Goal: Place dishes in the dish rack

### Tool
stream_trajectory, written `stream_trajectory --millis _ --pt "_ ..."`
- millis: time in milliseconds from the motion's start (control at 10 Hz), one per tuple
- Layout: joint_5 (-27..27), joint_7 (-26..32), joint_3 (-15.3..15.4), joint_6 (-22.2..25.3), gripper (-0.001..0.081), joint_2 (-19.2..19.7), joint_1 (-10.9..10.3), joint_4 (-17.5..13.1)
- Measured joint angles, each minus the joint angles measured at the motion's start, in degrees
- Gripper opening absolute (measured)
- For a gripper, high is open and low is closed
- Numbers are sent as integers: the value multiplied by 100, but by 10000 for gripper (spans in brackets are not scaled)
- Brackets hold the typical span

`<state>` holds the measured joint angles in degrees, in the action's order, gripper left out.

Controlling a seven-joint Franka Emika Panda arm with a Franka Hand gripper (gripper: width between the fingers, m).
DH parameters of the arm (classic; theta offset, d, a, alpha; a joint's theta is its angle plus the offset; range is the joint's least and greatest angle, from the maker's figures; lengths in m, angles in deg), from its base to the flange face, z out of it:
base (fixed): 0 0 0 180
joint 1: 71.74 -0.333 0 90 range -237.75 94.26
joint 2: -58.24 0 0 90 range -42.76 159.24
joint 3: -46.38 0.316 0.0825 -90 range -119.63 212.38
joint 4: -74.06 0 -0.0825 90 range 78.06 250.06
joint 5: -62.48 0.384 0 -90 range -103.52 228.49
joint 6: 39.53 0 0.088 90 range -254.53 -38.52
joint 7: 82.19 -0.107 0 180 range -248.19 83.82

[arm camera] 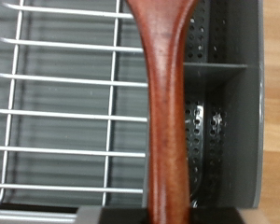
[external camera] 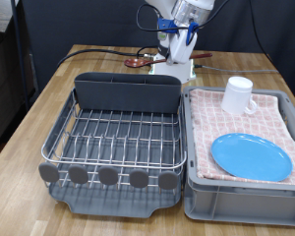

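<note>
- I see the wooden spoon (arm camera: 164,103) running lengthwise out from the gripper (external camera: 179,37), which is clamped on its handle.
- Below the gripper lies the dish rack (external camera: 116,138), its grey caddy (arm camera: 217,112) just under the spoon.
- Well away from the gripper, the white mug (external camera: 239,95) and blue plate (external camera: 251,156) rest on the pink checkered cloth (external camera: 275,118) in the grey bin (external camera: 241,200) on the worktop (external camera: 29,128).
</note>
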<state>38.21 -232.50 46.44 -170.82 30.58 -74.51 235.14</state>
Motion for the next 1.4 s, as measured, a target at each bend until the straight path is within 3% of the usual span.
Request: stream_trajectory --millis 300,700,1200,1400 --pt "751 430 -623 -135 91 -306 -115 193" --pt "1568 1637 -1733 -519 91 -345 -388 430" --pt "1750 2687 -2776 -737 91 -255 -410 476" --pt "1853 2980 -3062 -849 91 -126 -496 458"
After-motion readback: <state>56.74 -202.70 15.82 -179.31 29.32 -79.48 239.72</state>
